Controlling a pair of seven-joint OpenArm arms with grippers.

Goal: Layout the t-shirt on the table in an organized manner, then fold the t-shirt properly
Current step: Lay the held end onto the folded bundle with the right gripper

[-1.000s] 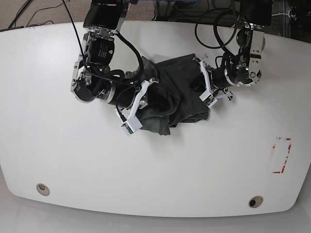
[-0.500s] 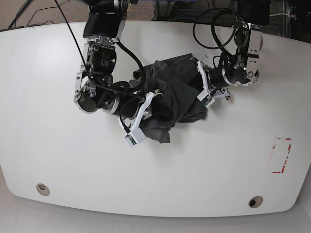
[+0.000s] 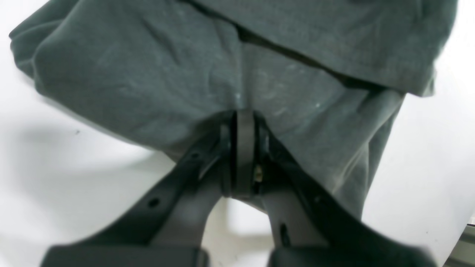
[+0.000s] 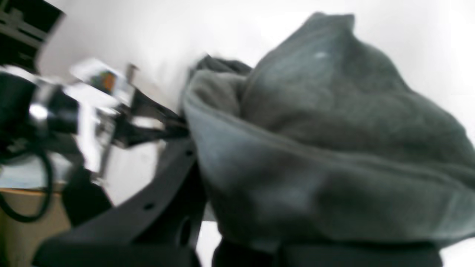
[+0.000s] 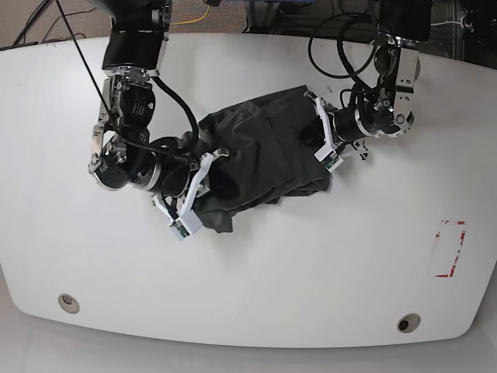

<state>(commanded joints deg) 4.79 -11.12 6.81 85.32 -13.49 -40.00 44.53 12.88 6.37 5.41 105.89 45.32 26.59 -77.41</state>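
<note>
The left gripper [image 3: 243, 122] is pinching a bit of the t-shirt [image 3: 230, 70]. In the left wrist view its two dark, smooth fingers [image 3: 245, 148] are pressing tight together, with cloth bunching up around the tips. In the base view this gripper [image 5: 322, 136] is sitting at the shirt's side that is away from the other arm.

The right gripper [image 5: 203, 167] is at the other side of the shirt. In the right wrist view a thick fold of cloth is draping over it and hiding the tips, so I cannot tell if it is gripping. Only one black finger [image 4: 163, 185] with small round holes is showing beside the cloth. That view is also very blurry.

The t-shirt [image 5: 256, 151] is dark grey, soft and full of wrinkles. Up close it is looking a little fuzzy, with tiny pale bits of lint on it. It is lying in a crumpled, long lump between the two grippers, near the middle of the table [image 5: 311, 264]. Its sleeves and neck are folded under, so they are hard to make out.

The table is white, smooth and shiny, with rounded edges. Well away from the shirt, two round grommet holes [image 5: 68, 302] are sitting near the table's front edge, and a red tape rectangle [image 5: 450, 249] is near the left arm's end.
</note>
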